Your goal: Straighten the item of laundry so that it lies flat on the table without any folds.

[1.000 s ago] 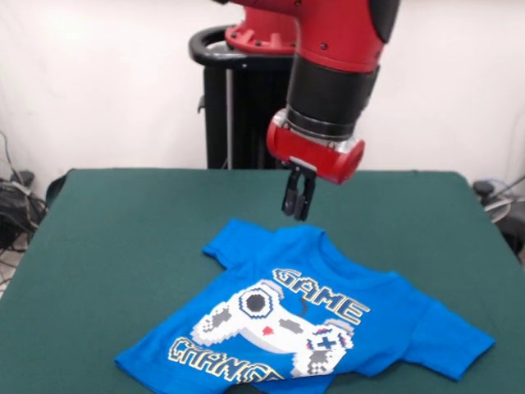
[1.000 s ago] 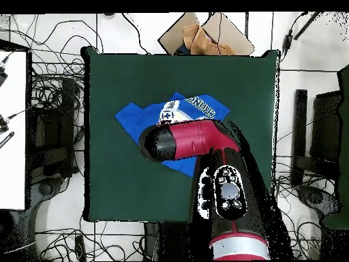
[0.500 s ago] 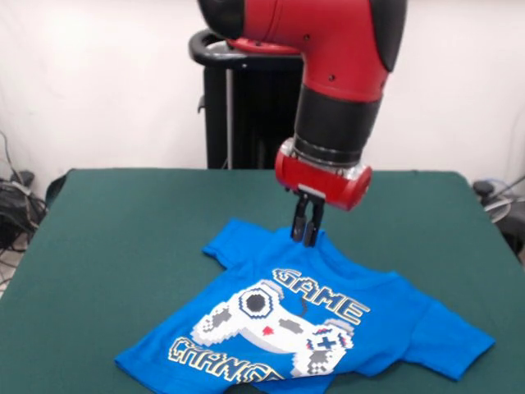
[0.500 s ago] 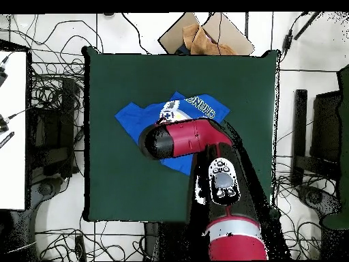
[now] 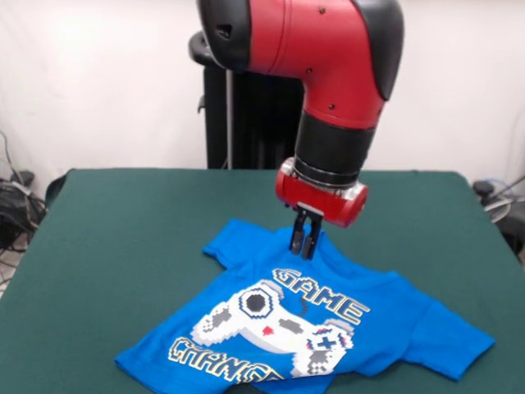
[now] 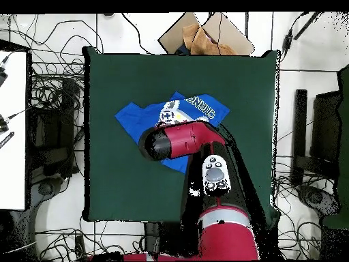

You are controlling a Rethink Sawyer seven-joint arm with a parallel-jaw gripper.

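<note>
The small bright blue short-sleeved T-shirt (image 5: 316,316), printed in white with a pixel game controller and "GAME CHANGER" lettering, lies print-up on the large dark green felt-covered table (image 5: 123,230), near the middle and turned at an angle to the table's sides. Much of it is spread out: the chest print reads whole and one sleeve lies open at the right of the front view. It is not flat, though. The hem corner below the controller print looks turned or bunched, so that the lower lettering is cut off, the cloth round the collar rises in soft ridges, and the other sleeve looks partly tucked. In the overhead view the red arm covers much of the shirt (image 6: 146,116), so its full outline cannot be judged there.

The black gripper (image 5: 302,242) under the red and black arm's wrist points straight down at the collar area, its tips hovering above the cloth. Its fingers stand close together with only a thin slit between them; they pinch no fabric.

By my reading, the task is partly done: the collar, the tucked sleeve and the bunched hem remain to be pulled out
</note>
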